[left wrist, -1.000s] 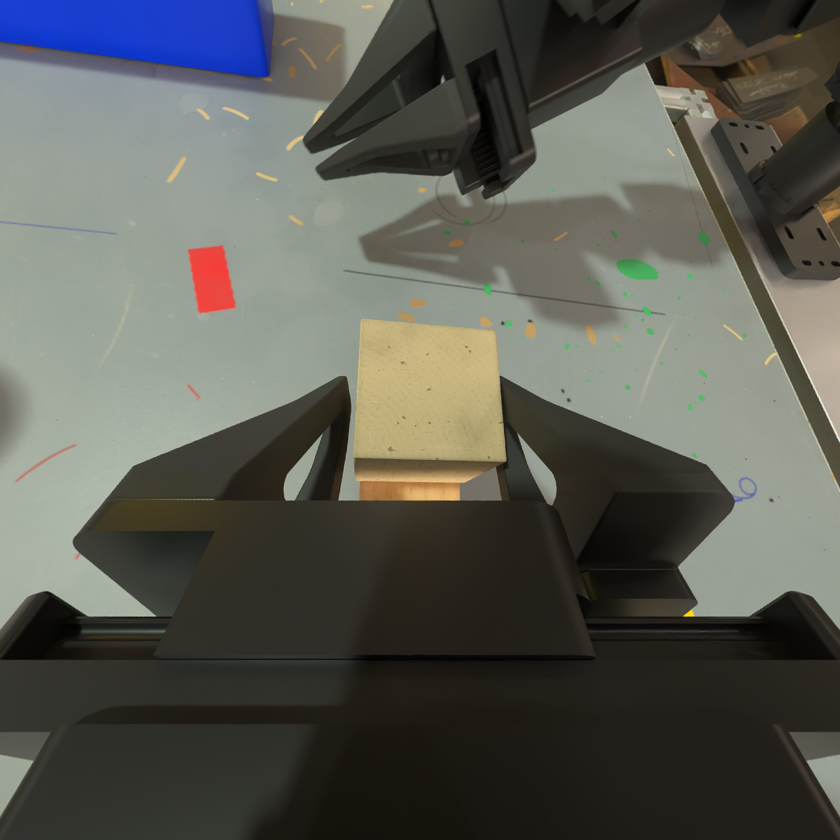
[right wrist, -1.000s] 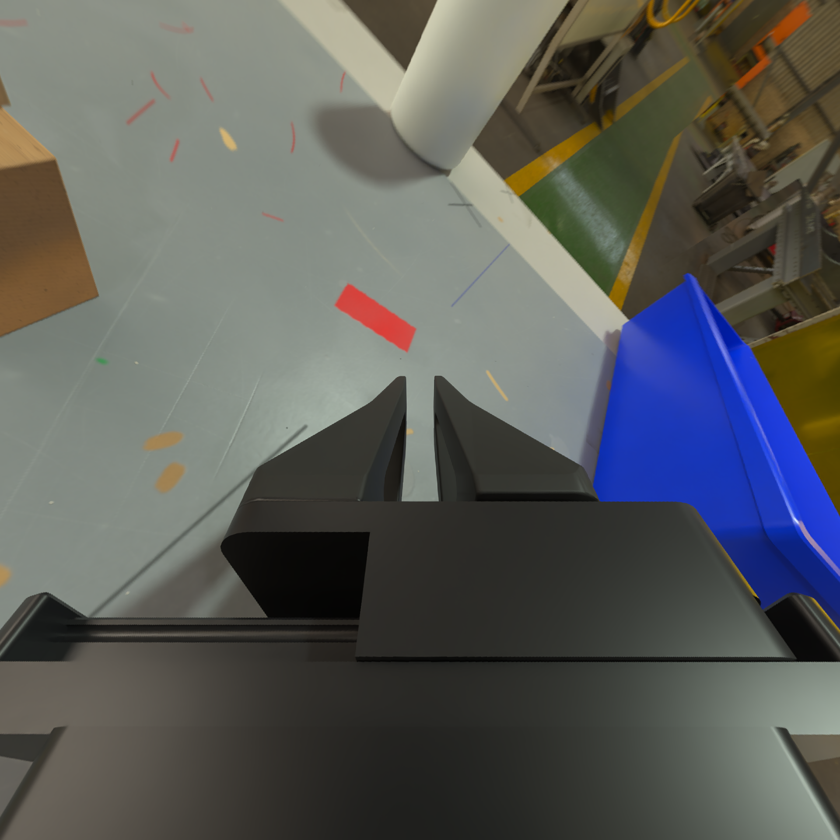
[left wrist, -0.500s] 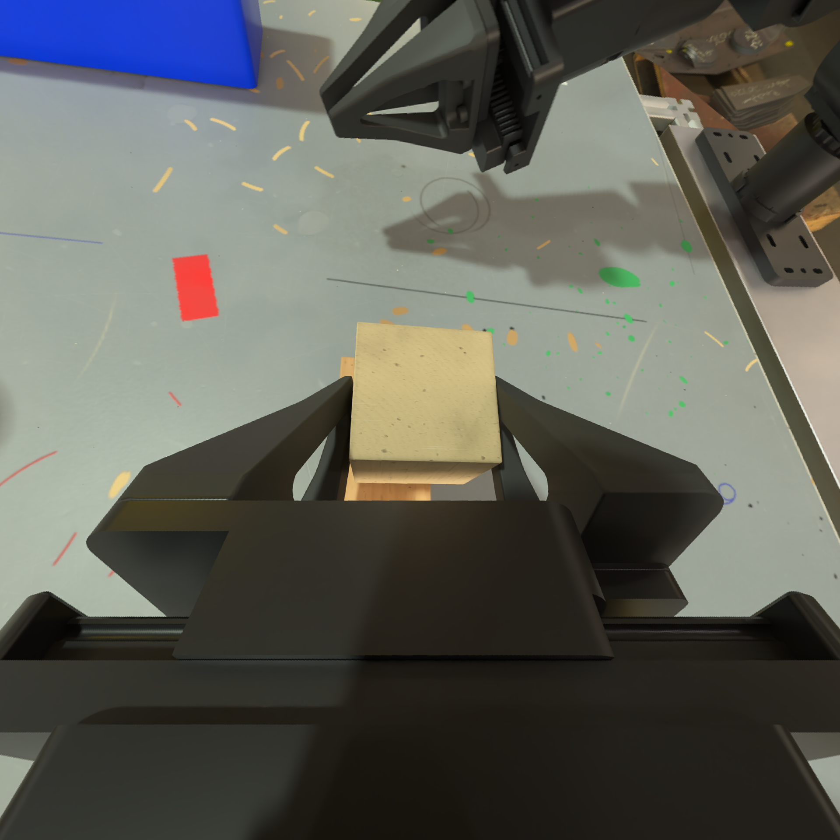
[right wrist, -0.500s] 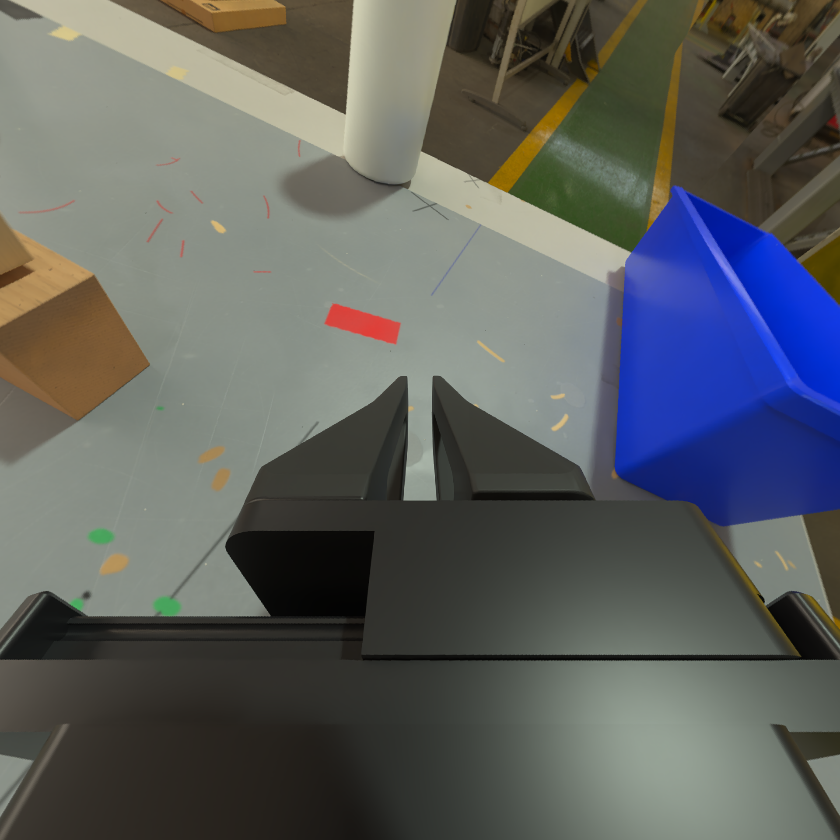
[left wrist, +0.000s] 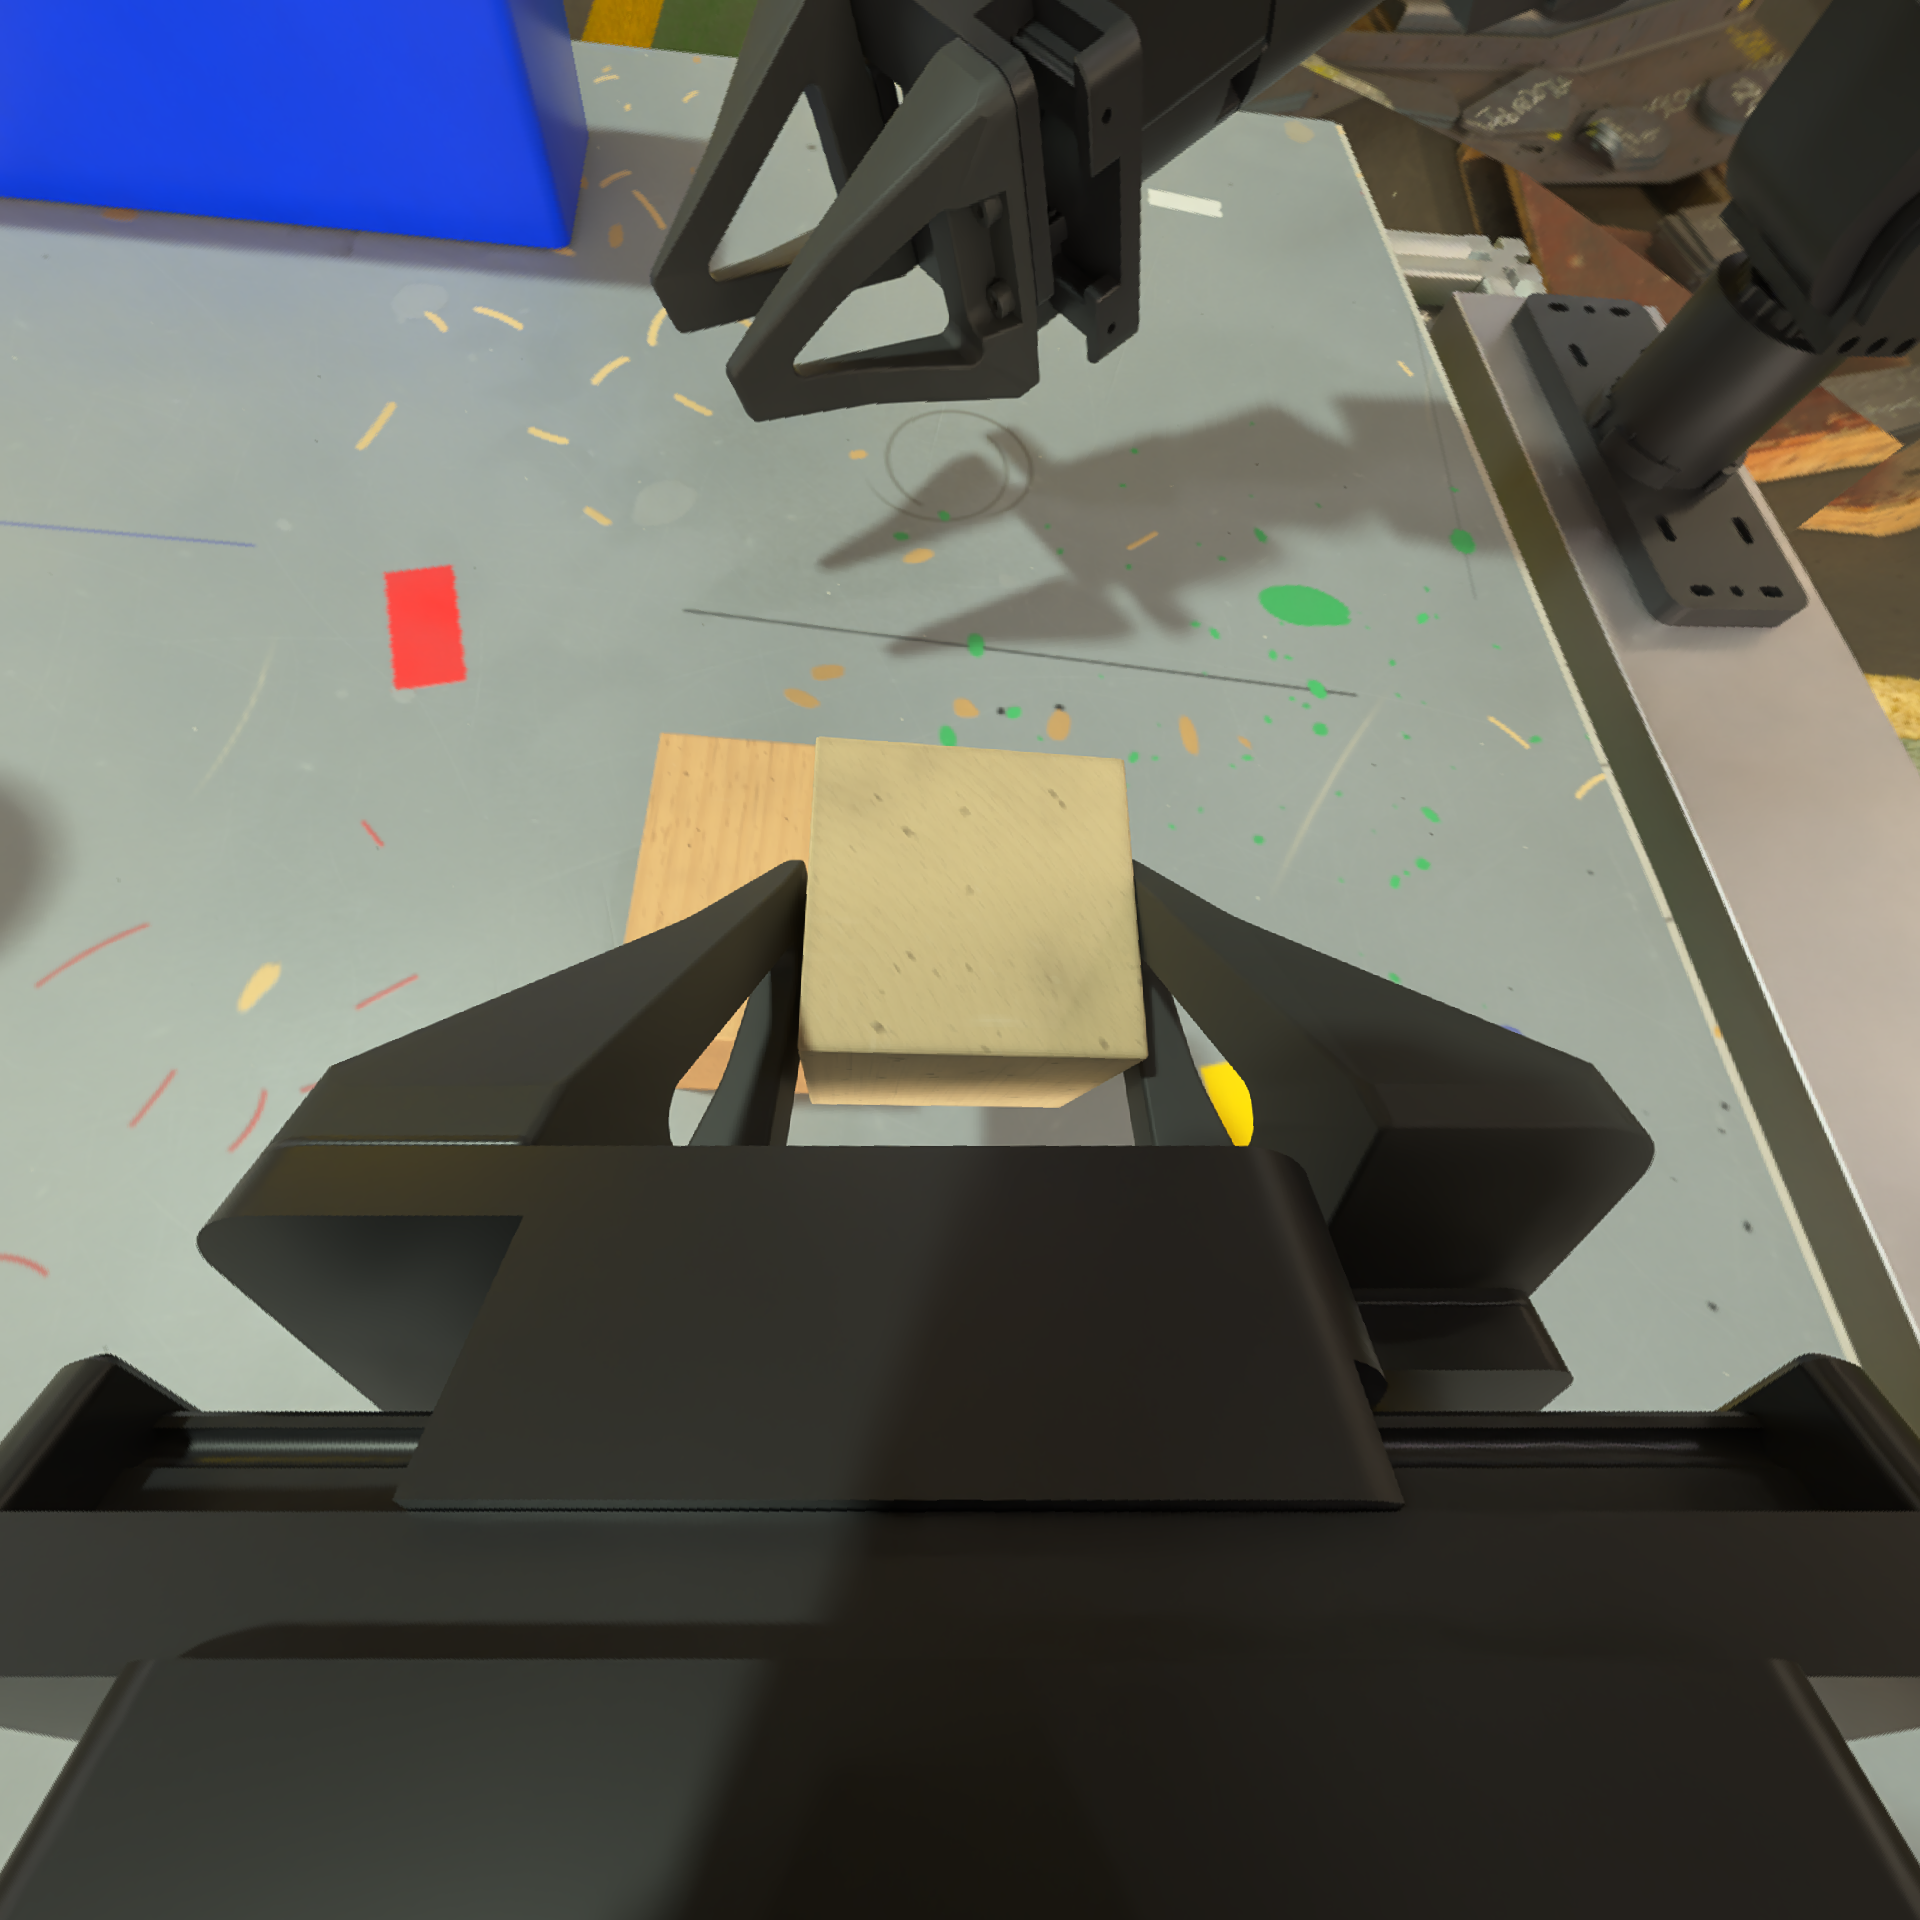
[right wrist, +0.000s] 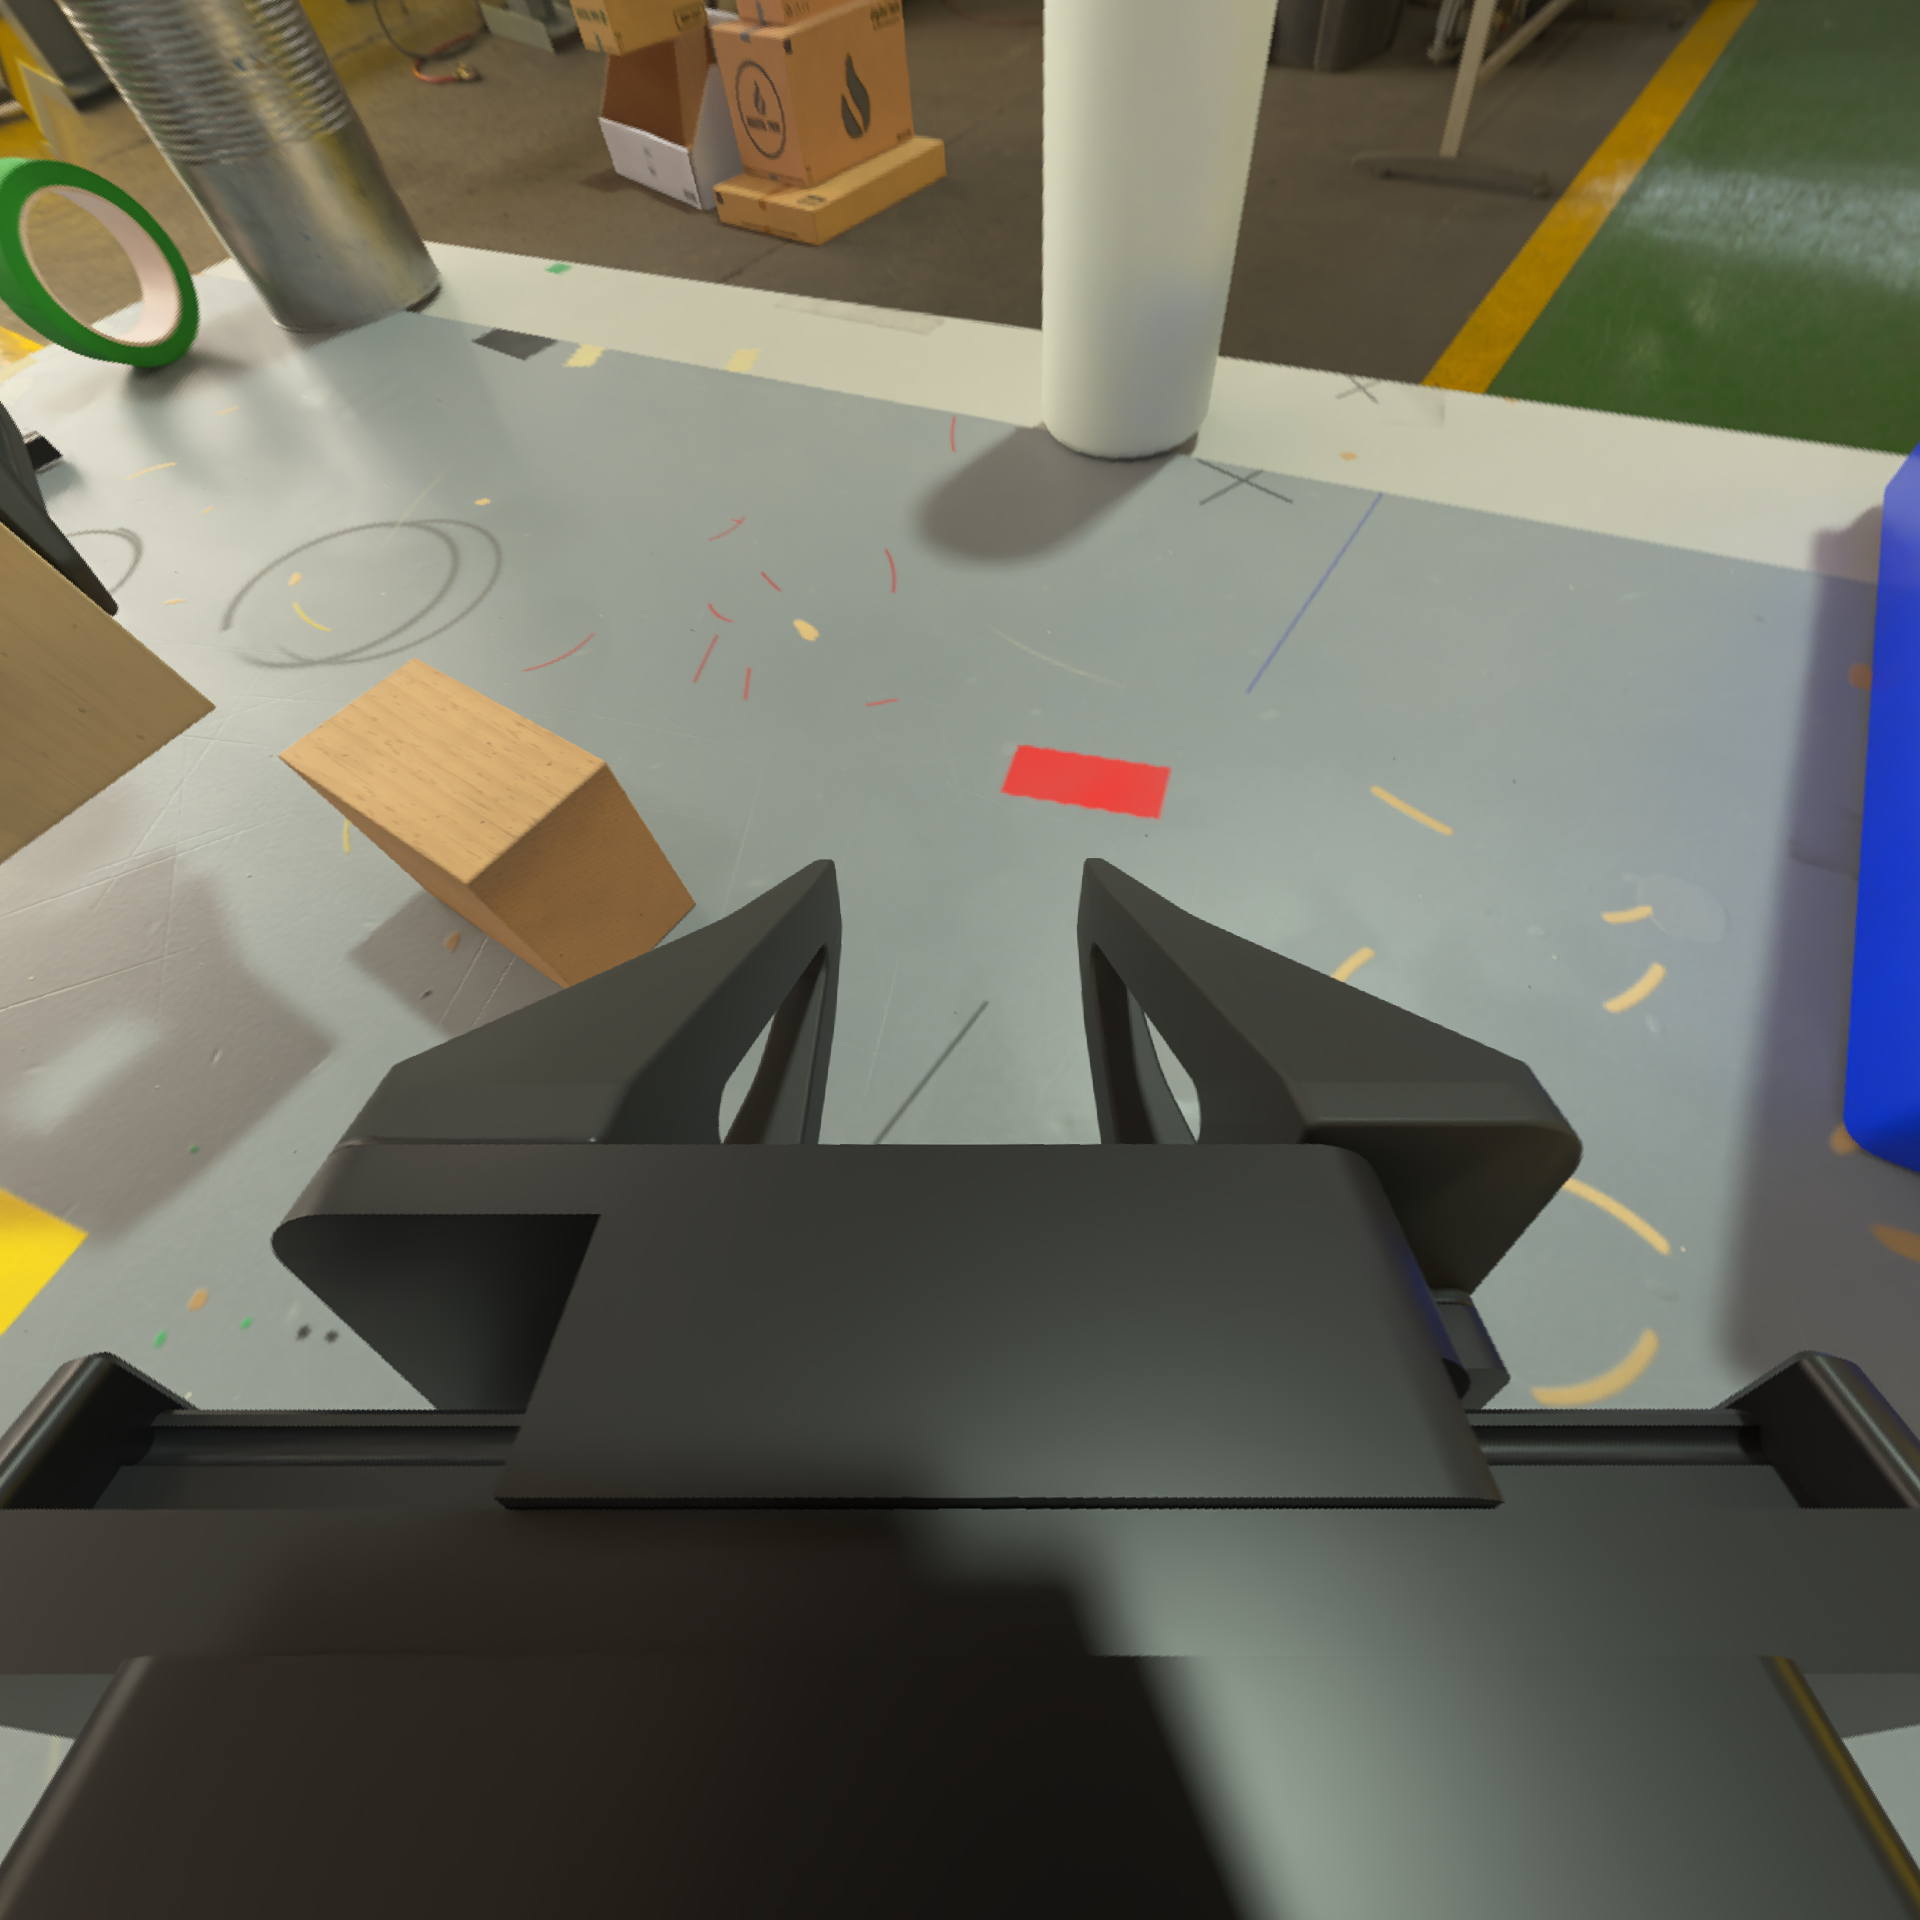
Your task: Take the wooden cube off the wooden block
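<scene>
My left gripper (left wrist: 968, 868) is shut on the pale wooden cube (left wrist: 971, 904) and holds it above the table. The tan wooden block (left wrist: 722, 821) lies on the grey table (left wrist: 416, 935) below and to the left of the cube, apart from it. In the right wrist view the block (right wrist: 478, 800) lies on the table at the left, and the held cube (right wrist: 62, 707) shows at the left edge with its shadow beneath. My right gripper (right wrist: 956, 883) is open and empty, hovering right of the block. It also shows in the left wrist view (left wrist: 732, 358) at the top.
A blue bin (right wrist: 1886, 831) stands at the right, also seen in the left wrist view (left wrist: 270, 104). A white post (right wrist: 1127, 208), a metal cylinder (right wrist: 281, 156) and a green tape roll (right wrist: 94, 260) stand at the far edge. The right arm's base (left wrist: 1704, 520) sits on the side rail.
My left gripper has lifted the cube and carried it right, uncovering the block. My right gripper has opened and swung so that the block and the far edge come into its view.
</scene>
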Action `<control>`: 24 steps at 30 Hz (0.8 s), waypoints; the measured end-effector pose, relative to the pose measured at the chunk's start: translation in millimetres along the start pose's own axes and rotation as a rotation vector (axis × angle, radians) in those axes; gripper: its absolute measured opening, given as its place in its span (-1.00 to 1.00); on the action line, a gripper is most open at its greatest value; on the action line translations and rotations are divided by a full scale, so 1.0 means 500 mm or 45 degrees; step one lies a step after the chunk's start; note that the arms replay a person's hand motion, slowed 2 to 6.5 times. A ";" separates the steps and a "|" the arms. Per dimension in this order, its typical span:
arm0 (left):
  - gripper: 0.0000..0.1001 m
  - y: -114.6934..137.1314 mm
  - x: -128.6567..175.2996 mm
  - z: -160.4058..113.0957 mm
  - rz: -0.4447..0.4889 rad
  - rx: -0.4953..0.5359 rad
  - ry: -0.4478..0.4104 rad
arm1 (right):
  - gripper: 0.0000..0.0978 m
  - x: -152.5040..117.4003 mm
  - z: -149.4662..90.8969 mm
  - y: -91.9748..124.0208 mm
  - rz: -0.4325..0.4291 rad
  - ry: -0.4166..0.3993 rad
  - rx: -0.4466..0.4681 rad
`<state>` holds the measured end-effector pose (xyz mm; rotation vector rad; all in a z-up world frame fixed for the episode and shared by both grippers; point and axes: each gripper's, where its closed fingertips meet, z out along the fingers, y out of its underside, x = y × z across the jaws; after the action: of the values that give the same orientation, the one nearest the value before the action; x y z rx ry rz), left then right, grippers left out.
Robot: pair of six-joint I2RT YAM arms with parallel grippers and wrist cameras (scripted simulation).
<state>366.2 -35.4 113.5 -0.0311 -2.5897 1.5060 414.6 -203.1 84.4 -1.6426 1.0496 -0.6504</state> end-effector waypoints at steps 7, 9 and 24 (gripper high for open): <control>-0.04 0.013 0.043 -0.042 -0.030 0.040 0.012 | 0.14 -0.001 0.006 0.013 -0.031 0.093 -0.030; -0.04 0.016 0.055 -0.054 -0.037 0.056 0.015 | 0.21 -0.002 0.012 0.020 -0.048 0.099 -0.068; -0.04 0.035 0.116 -0.120 -0.030 0.119 0.018 | 0.15 0.030 0.050 0.068 -0.579 0.135 -0.428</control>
<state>316.2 30.5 134.1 -0.0016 -2.4968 1.6102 431.6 -207.2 43.3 -2.1935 0.8971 -0.9010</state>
